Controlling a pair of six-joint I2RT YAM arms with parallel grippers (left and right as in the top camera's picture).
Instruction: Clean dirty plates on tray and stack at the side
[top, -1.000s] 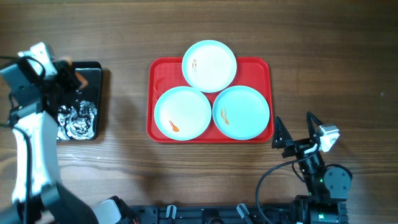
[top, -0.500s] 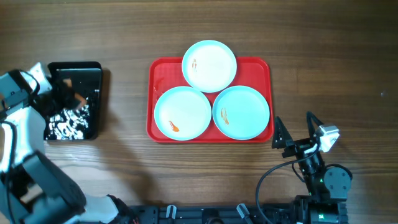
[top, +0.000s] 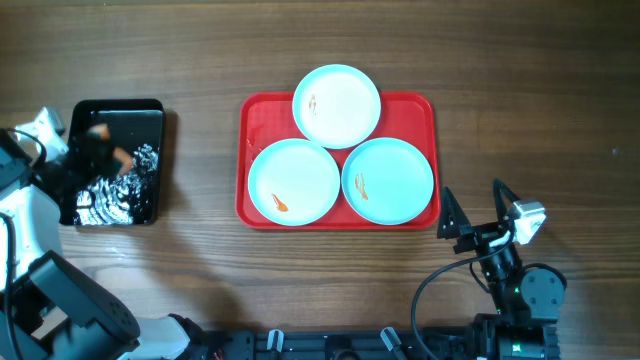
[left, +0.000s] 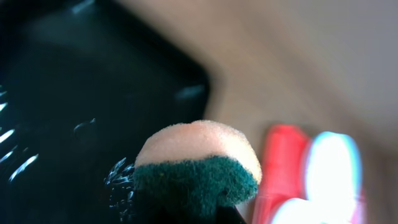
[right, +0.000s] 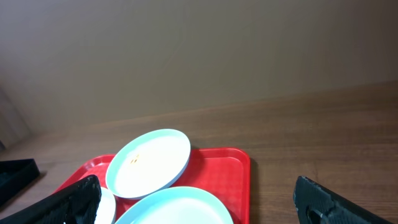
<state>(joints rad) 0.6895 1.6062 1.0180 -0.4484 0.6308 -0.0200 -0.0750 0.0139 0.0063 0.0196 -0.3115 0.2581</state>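
Observation:
Three pale plates lie on the red tray (top: 258, 115): one at the back (top: 336, 105), one front left (top: 294, 182), one front right (top: 388, 180), each with a small orange smear. My left gripper (top: 100, 160) is over the black tray (top: 150, 112) and is shut on a sponge (left: 196, 165), orange with a green scouring side. My right gripper (top: 470, 220) is open and empty, right of the red tray's front right corner. In the right wrist view the back plate (right: 148, 162) and the red tray (right: 227, 171) lie ahead.
The small black tray at the far left holds foamy white suds (top: 115, 200). Bare wooden table surrounds both trays. The arm bases stand at the front edge.
My left arm has moved down and toward the front edge, uncovering more of the black tray; the sponge stays in its grip. The right arm and the plates have not moved.

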